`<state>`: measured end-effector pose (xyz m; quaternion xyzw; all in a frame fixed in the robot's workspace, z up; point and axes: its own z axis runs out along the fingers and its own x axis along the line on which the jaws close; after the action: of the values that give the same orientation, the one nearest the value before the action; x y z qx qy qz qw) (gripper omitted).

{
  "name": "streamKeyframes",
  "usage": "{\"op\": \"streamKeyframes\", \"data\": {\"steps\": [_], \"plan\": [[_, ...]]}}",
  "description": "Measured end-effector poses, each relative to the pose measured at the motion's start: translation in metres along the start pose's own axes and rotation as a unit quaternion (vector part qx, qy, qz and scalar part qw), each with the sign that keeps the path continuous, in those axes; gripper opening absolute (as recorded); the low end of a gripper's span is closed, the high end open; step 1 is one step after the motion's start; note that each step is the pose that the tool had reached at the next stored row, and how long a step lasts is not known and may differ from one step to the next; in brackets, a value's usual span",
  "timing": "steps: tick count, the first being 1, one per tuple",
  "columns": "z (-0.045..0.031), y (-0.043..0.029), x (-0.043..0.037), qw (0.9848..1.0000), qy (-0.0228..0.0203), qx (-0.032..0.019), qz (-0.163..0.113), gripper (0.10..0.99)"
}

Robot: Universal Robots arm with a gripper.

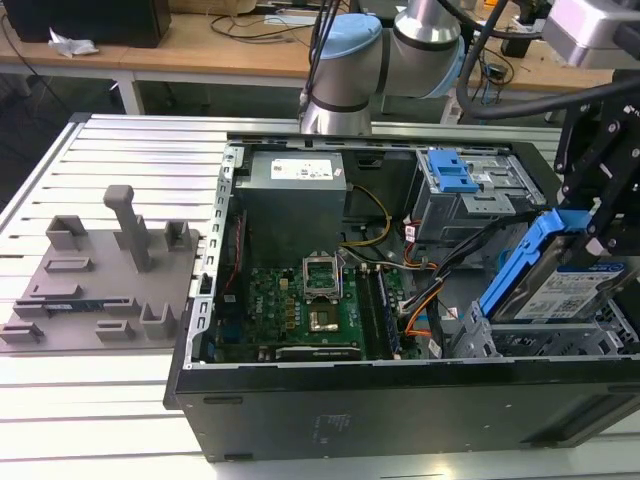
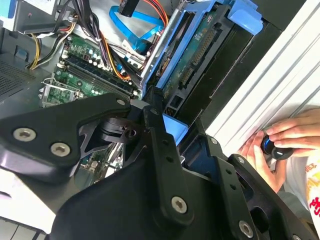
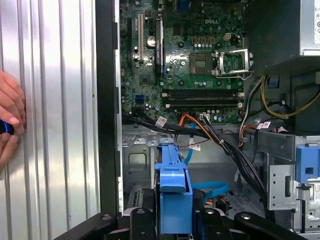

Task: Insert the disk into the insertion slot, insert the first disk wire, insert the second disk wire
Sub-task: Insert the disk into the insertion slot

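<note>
At the exterior view's right end of the open computer case (image 1: 400, 410), the black gripper (image 1: 592, 228) is clamped on the upper end of the blue-framed disk (image 1: 572, 288). The disk stands tilted over the low grey insertion slot (image 1: 540, 342). A person's hand (image 3: 10, 125) is over the slatted table (image 1: 120, 400) beside the case.

Silver arm (image 1: 430, 30), lt-blue joint caps (image 1: 345, 45), blk end effector (image 1: 590, 222) w/ silver screws (image 2: 178, 204)

Slatted aluminium table (image 1: 80, 400), wooden workbench (image 1: 200, 55) behind
</note>
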<state>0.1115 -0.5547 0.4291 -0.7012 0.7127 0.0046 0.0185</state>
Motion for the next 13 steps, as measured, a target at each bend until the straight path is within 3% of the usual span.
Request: {"op": "streamKeyframes", "data": {"steps": [6,9,12,13], "plan": [[0.0111,0.0002,0.0005,1.0,0.0,0.0,0.0,0.365],[0.0208,0.0004,0.0009,1.0,-0.0001,0.0001,0.0,0.365],[0.0236,0.0005,0.001,1.0,0.0,0.0,0.0,0.435],[0.0235,0.0004,0.0011,1.0,0.0002,0.0,0.0,0.502]]}}
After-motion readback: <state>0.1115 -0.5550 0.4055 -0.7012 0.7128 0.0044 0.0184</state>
